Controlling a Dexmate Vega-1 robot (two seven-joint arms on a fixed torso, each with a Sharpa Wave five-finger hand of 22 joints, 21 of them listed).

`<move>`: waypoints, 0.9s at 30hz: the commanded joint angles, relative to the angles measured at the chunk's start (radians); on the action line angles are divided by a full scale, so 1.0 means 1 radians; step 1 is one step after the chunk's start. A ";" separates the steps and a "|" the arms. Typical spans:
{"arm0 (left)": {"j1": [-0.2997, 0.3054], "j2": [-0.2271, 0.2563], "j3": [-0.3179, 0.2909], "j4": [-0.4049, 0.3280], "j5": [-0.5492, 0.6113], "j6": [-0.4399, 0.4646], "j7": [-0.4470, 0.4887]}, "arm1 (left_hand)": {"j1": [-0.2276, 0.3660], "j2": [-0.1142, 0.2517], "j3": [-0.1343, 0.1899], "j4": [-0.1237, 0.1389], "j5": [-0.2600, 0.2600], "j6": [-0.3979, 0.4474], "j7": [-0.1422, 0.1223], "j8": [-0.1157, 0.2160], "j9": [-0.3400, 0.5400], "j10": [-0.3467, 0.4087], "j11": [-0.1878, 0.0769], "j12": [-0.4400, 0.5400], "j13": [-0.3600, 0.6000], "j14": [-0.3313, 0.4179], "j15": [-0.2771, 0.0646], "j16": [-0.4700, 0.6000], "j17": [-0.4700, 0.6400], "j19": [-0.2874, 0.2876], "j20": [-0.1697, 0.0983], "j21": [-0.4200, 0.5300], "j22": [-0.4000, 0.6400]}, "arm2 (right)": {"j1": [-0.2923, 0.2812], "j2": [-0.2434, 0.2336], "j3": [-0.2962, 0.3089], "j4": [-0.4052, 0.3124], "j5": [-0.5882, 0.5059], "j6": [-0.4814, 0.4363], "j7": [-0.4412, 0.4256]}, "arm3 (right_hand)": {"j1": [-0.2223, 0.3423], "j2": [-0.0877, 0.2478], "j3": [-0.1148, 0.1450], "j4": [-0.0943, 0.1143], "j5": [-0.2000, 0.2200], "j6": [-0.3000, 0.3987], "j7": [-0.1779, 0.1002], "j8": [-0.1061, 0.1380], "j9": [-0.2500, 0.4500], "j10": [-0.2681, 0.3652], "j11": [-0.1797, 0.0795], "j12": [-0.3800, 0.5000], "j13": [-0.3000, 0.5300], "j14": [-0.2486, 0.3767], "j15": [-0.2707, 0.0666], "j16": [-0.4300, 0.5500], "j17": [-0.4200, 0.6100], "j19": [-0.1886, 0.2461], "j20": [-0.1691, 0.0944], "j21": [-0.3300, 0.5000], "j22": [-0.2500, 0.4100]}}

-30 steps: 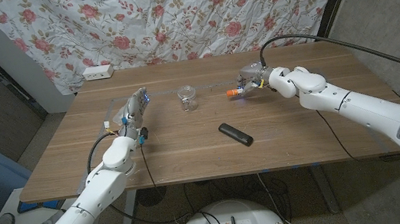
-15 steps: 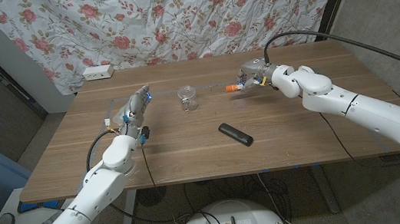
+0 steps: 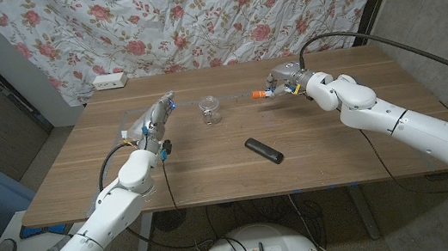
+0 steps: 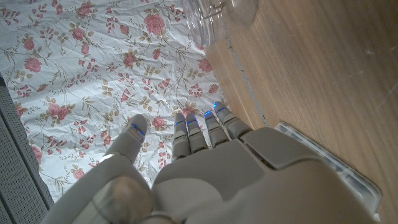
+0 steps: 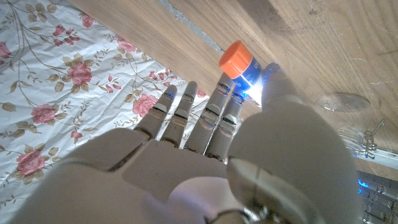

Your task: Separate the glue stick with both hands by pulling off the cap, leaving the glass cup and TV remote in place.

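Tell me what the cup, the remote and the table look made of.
Glass cup: clear glass or possibly clear plastic, see-through with bright glints. TV remote: likely matte black plastic, dull and dark. Table: wood or wood-look laminate, brown with visible grain.

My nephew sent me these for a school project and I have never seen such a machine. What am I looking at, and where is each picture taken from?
It is a two-armed robot at a wooden table. The wide picture looks down from its head; the other two come from cameras on its wrists. On the table are a glass cup and a black TV remote. The right hand holds a glue stick with an orange cap, raised above the table. The left hand holds nothing, fingers apart.
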 commanded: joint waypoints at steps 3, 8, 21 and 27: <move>-0.033 0.002 0.032 -0.045 0.054 0.018 -0.012 | 0.033 -0.003 0.002 -0.030 0.000 0.022 -0.001 0.011 0.005 0.018 -0.007 0.005 0.004 0.018 -0.007 0.004 0.001 0.017 -0.019 0.004 0.001 | -0.058 -0.007 0.043 -0.064 0.019 -0.038 -0.053 | 0.015 0.014 -0.004 -0.005 -0.001 0.039 -0.031 -0.003 0.003 0.011 -0.001 -0.004 0.006 0.001 -0.130 0.005 0.001 -0.002 0.004 -0.002 0.003; -0.057 0.001 0.046 -0.042 0.063 0.019 -0.035 | 0.052 -0.008 0.003 -0.045 0.001 0.028 -0.004 0.011 0.005 0.027 -0.015 0.006 0.004 0.020 -0.015 0.002 0.001 0.017 -0.016 0.002 0.001 | -0.077 -0.007 0.052 -0.084 0.025 -0.051 -0.071 | 0.012 0.008 -0.009 -0.006 -0.002 0.041 -0.031 -0.006 0.003 0.012 -0.001 -0.006 0.006 0.002 -0.125 0.002 -0.003 -0.011 -0.001 -0.005 0.003; -0.102 0.006 0.075 -0.022 0.082 0.008 -0.095 | 0.103 -0.048 0.001 -0.060 0.005 0.039 -0.033 0.013 0.005 0.051 -0.039 0.006 0.005 0.023 -0.026 0.001 0.002 0.016 -0.011 -0.003 0.001 | -0.092 -0.028 0.073 -0.097 0.045 0.002 -0.121 | 0.008 0.005 -0.010 -0.004 0.000 0.041 -0.031 -0.010 0.003 0.014 -0.001 -0.007 0.006 0.007 -0.124 -0.001 -0.005 -0.011 -0.001 -0.004 0.003; -0.128 0.019 0.093 -0.017 0.099 0.015 -0.129 | 0.135 -0.075 0.001 -0.061 0.008 0.052 -0.056 0.017 0.006 0.064 -0.056 0.007 0.006 0.025 -0.027 0.001 0.002 0.018 -0.004 -0.004 0.001 | -0.099 -0.037 0.081 -0.109 0.039 0.015 -0.130 | 0.008 0.000 -0.011 -0.006 0.002 0.042 -0.031 -0.012 0.003 0.014 -0.001 -0.008 0.006 0.008 -0.126 -0.004 -0.007 -0.012 -0.002 -0.004 0.003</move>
